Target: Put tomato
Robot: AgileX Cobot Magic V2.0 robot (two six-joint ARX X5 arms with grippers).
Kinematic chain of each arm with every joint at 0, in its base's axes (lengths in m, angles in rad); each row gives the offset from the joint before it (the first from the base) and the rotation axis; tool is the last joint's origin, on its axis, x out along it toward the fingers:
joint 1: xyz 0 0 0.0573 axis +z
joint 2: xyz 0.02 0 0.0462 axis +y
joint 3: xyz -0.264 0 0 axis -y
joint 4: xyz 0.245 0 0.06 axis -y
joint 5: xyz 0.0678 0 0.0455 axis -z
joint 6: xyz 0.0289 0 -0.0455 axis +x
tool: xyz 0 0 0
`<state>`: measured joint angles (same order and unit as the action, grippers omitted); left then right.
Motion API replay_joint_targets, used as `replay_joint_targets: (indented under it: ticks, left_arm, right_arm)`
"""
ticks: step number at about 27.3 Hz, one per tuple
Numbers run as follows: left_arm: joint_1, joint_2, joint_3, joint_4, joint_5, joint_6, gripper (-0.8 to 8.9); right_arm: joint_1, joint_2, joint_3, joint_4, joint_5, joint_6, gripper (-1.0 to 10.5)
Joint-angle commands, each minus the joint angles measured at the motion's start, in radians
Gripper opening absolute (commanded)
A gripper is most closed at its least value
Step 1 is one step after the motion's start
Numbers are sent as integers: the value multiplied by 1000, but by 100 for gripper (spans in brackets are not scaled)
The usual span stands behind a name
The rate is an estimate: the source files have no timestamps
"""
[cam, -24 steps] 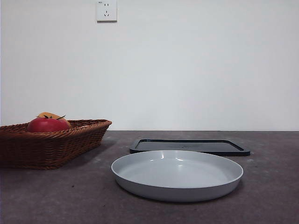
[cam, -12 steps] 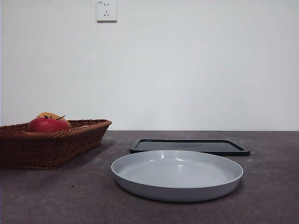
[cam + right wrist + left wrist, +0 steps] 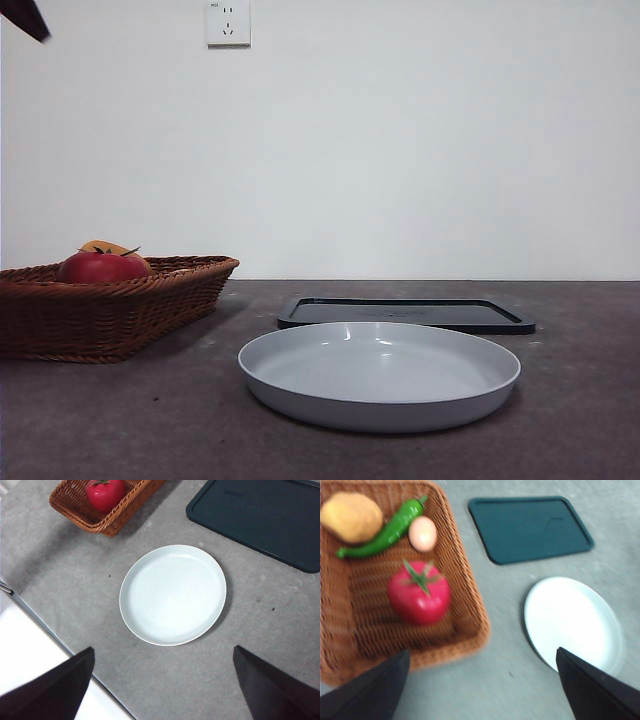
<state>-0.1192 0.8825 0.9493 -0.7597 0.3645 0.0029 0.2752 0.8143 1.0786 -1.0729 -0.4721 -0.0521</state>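
Tomato (image 3: 419, 593) sits in the wicker basket (image 3: 470, 600), left gripper (image 3: 480, 690) above it with jaws wide apart, right gripper (image 3: 162, 685) waiting off to the side of the plate (image 3: 172, 594), jaws also spread. Risk: jaws clip the basket wall or nudge the egg (image 3: 422, 534) and green pepper (image 3: 390, 529) (tomato's glossy, likely to slip). No readable labels anywhere.

red tomato (image 3: 419, 597), brown woven basket (image 3: 465, 580), white plate (image 3: 172, 594), dark tray (image 3: 530, 527)
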Motion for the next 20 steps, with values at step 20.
replay_joint_targets:
  ticks: [20]
  left_arm:
    - [-39, 497, 24, 438, -134, 140, 477]
  right_arm:
    - [5, 8, 21, 10, -3, 0, 443]
